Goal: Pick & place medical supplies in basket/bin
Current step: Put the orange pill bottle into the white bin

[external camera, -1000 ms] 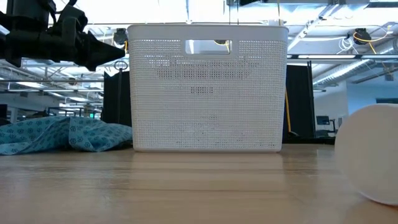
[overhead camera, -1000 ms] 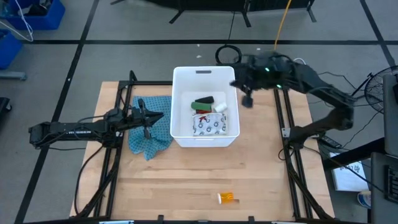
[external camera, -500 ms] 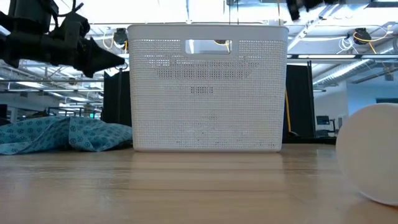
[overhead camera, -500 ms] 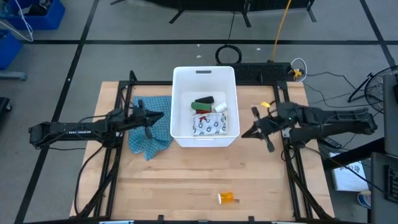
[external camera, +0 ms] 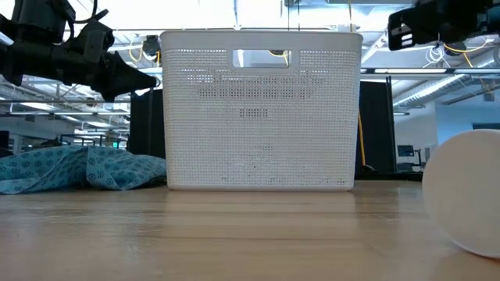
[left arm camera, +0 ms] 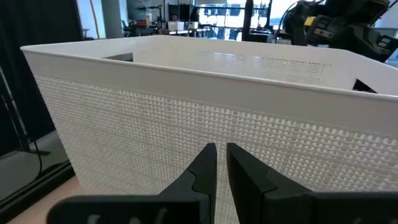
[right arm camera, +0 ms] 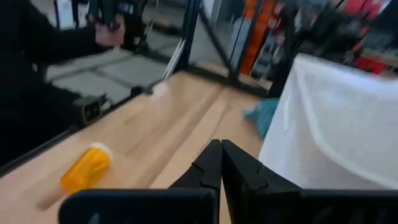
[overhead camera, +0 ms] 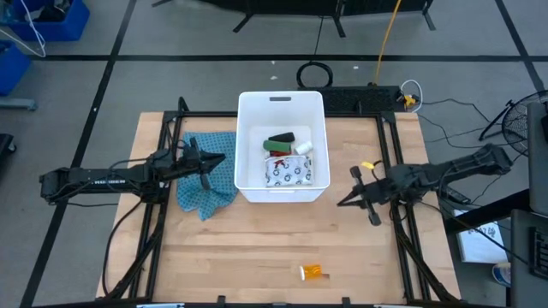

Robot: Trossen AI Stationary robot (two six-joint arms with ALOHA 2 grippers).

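Observation:
The white tub (overhead camera: pixel 250 111) stands mid-table, with its perforated wall (external camera: pixel 258 117) facing the low view. In it lie the green packet (overhead camera: pixel 277 145), the black packet (overhead camera: pixel 281 137), the red bottle with white cap (overhead camera: pixel 295 150) and the white patterned pouch (overhead camera: pixel 287 174). The orange vial (overhead camera: pixel 313 272) lies on its side near the table's near edge and also shows as the orange vial (right arm camera: pixel 84 168). The vial's white cap shows close to the low camera. My left gripper (overhead camera: pixel 218 160) hovers slightly open left of the tub, above the cloth. My right gripper (overhead camera: pixel 342 201) hovers shut right of the tub.
The teal checked cloth (overhead camera: pixel 207 178) lies crumpled against the tub's left side. Black frame rails (overhead camera: pixel 398 231) run along both table sides. Bare wood stretches between the tub and the vial. Blue crates (overhead camera: pixel 51 21) stand off the table. A person's hand (right arm camera: pixel 111 34) shows beyond the table.
My right arm has swung from beside the tub's far right corner toward the near edge and lowered. It now hangs right of the tub, pointing toward the table's left and near side. My left arm has kept still.

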